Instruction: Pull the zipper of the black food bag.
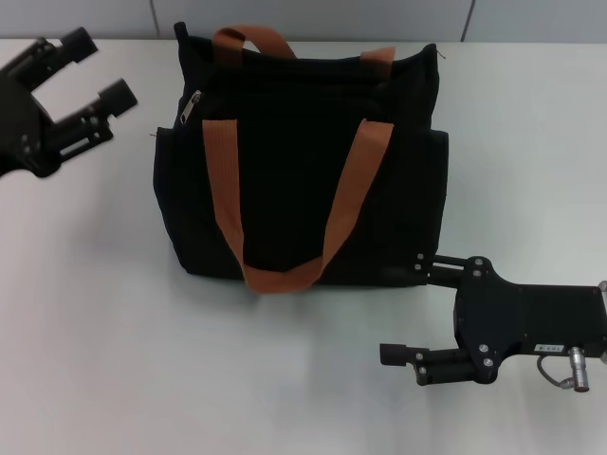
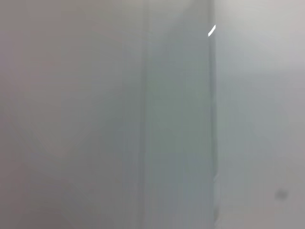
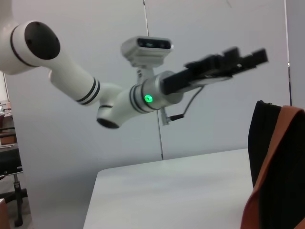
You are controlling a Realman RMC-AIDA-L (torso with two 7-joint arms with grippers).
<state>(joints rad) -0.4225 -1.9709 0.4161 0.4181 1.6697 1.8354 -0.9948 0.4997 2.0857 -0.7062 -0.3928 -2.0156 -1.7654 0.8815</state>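
The black food bag (image 1: 294,180) lies on the white table (image 1: 114,332) in the middle of the head view, one rust-orange handle hanging over its front and the other at its top edge. The silver zipper pull (image 1: 193,107) sits at the bag's upper left corner. My left gripper (image 1: 100,68) is open and hovers to the left of the bag, apart from the zipper pull. My right gripper (image 1: 414,308) is open by the bag's lower right corner, its upper finger (image 1: 441,262) at the bag's edge. The right wrist view shows part of the bag (image 3: 267,143) and my left arm (image 3: 143,98).
A grey panelled wall (image 1: 313,19) runs behind the table's far edge. The left wrist view shows only a blurred grey surface (image 2: 143,119). Bare table lies in front of the bag and to its left.
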